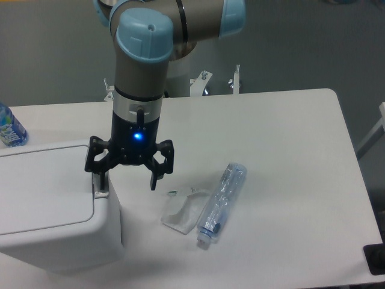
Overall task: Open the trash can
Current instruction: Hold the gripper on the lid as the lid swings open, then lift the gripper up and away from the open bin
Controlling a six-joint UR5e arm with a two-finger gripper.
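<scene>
So the large white plastic trash can (pixel 51 211) with rounded corners sits at the table's eight o'clock corner, flat lid down, its grey push-button tab (pixel 100 191) on the right-hand rim. Its long axis runs roughly nine to three, tab end facing three o'clock. Over that tab hangs the black two-finger gripper (pixel 125 179), jaws spread wide and holding nothing, left fingertip (pixel 98 182) right at the tab.

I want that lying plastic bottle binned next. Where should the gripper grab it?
Probably across the middle of the bottle, coming straight down from above with the fingers either side of its long axis: it lies flat, angled cap-down toward the camera, beside the wrapper.
</scene>
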